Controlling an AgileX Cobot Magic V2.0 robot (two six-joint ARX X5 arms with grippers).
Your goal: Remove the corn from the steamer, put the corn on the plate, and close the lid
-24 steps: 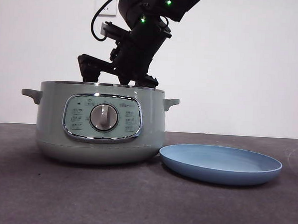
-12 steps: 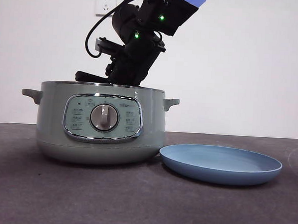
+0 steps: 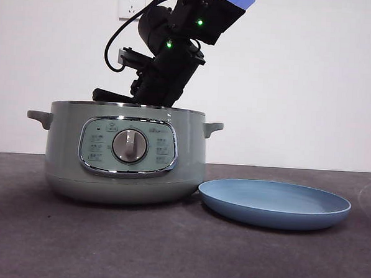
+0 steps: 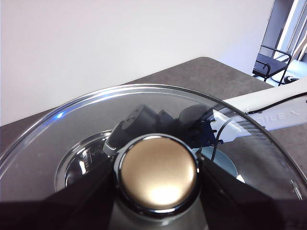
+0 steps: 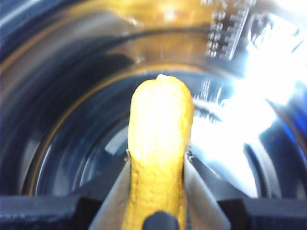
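Both grippers loaded: left gripper (image 4: pixel 158 191) pinching the domed glass lid (image 4: pixel 72 124) aloft, right gripper (image 5: pixel 158 177) clamping the yellow ribbed corn (image 5: pixel 160 143) inside the sage-green steamer (image 3: pixel 125 154); we advise lifting straight, clearing the rim.

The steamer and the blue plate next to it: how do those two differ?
The steamer is tall, deep and pale green; the plate is low, shallow and light blue. The steamer has side handles and a dial panel; the plate is plain. The right gripper reaches into the steamer, shut on the corn; the plate has nothing on it. Both are round and sit on the table.
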